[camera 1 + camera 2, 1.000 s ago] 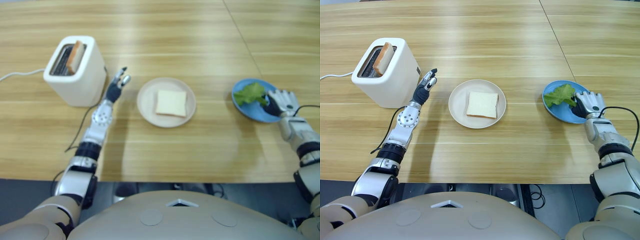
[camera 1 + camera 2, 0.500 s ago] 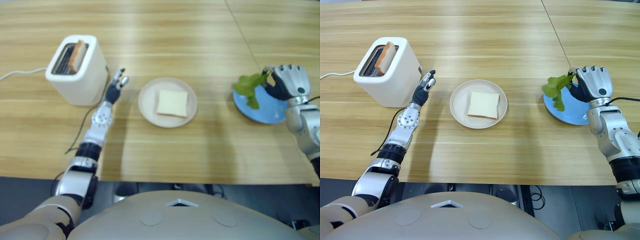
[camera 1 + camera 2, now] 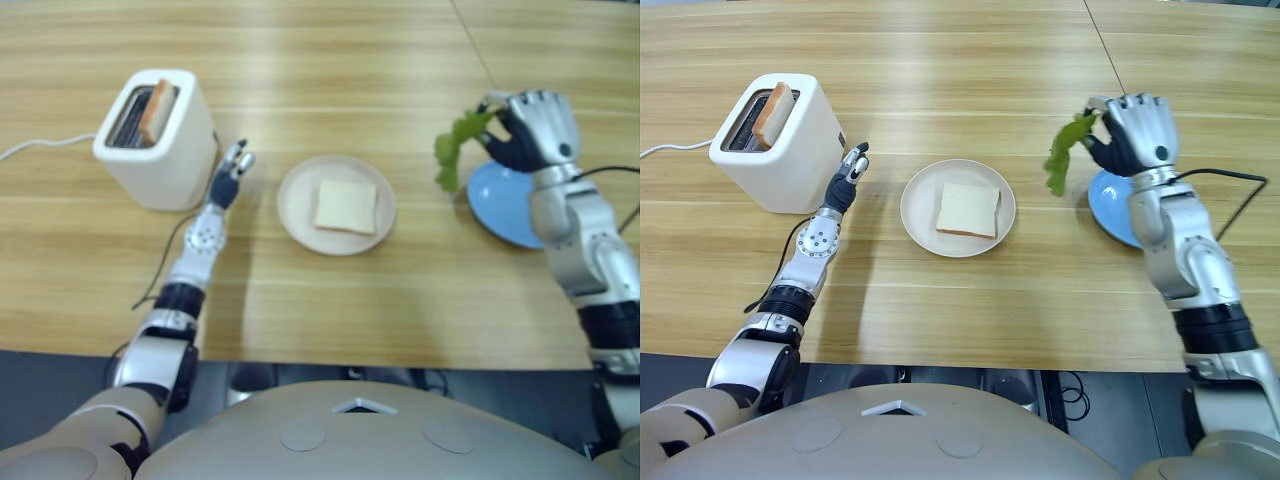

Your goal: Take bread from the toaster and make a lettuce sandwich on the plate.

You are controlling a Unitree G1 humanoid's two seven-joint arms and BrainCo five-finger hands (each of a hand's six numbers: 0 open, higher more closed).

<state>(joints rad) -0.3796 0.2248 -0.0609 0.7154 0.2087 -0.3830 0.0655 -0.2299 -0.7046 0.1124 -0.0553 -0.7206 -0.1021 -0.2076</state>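
Right hand point(image 3: 1138, 132) is closed on the lettuce point(image 3: 1062, 155), pinching just the top edge of the leaf, so the rest droops down floppy below the fingers. That's about what you'd expect: lettuce weighs almost nothing, it's soft and limp, and it tears or slips out if you squeeze only a thin bit. I'd say a hold nearer the thick rib end is the safer bet. The hand is raised off the table with the back of it facing the camera, forearm angled up, sitting above the near-left edge of the blue plate point(image 3: 1108, 210). The leaf dangles in the air between that plate and the cream plate point(image 3: 915, 220), where one bread slice point(image 3: 967, 210) lies flat. Way over on the other side, the left hand point(image 3: 848, 172) hovers with fingers stretched out, holding nothing, just beside the toaster point(image 3: 780, 160), which has a second slice point(image 3: 773, 100) poking up out of its slot.
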